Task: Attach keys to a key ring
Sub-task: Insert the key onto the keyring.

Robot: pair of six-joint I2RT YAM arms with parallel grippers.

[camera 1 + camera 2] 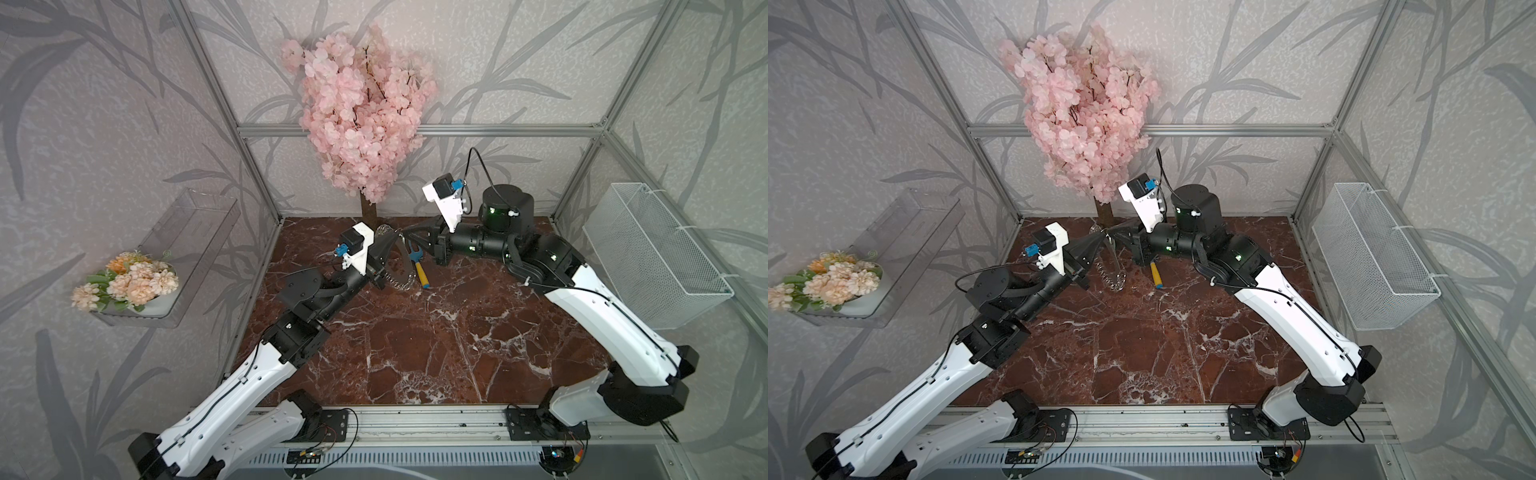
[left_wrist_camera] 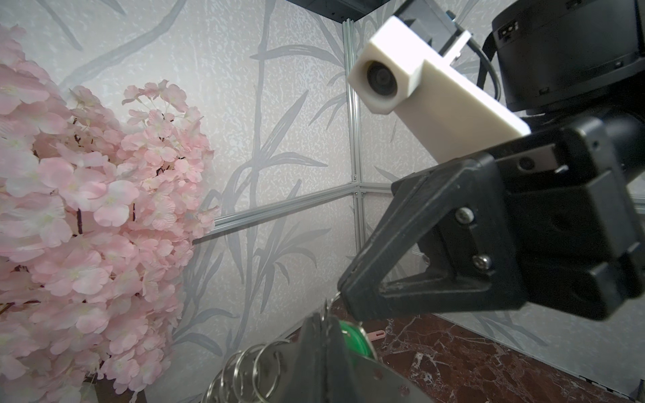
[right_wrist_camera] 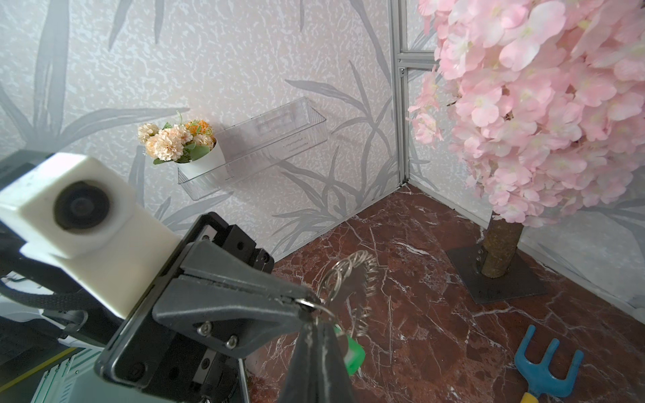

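The left hand is pinched shut on a split ring at the rim of the key ring, which hangs in the air above the back of the table. The green-tagged key sits against the right hand, also closed, though I can't tell what it grips. It looks like mid-threading; next, I'd say, the key must be worked round that ring's coil.

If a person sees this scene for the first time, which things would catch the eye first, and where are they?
Probably the pink blossom tree, standing at the back edge of the red marble table. Just in front of its trunk, the left gripper and right gripper meet tip to tip at the key ring, fringed with split rings, with a green key tag beside them.
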